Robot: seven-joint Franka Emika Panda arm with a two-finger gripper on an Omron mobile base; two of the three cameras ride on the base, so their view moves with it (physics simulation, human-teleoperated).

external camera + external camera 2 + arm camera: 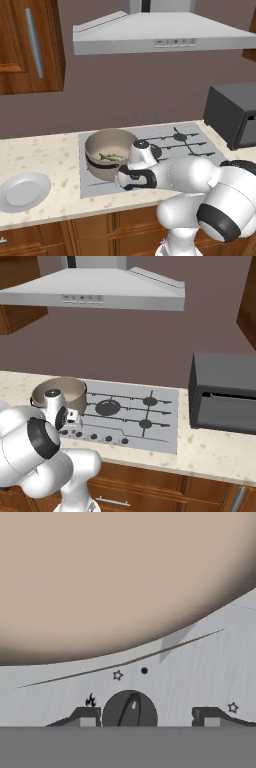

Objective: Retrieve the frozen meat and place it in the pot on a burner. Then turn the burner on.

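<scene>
The brownish-grey pot (100,142) stands on the front left burner of the cooktop (195,150), with the small silvery-green fish (112,157) lying inside. Its wall is the tan curved mass (125,577) across the top of the hand view. My gripper (147,718) is low at the cooktop's front edge, just in front of the pot, and open. A dark round knob (130,709) sits between its fingertips (86,717), close to the left one and apart from the right one. A flame mark is printed beside the knob. In the base views my hand (131,176) (70,415) covers that spot.
A row of several dark knobs (108,439) runs along the cooktop's front. A round grey-white plate (24,191) lies on the counter to the left. A dark microwave (225,393) stands on the right, and a steel hood (160,35) hangs above.
</scene>
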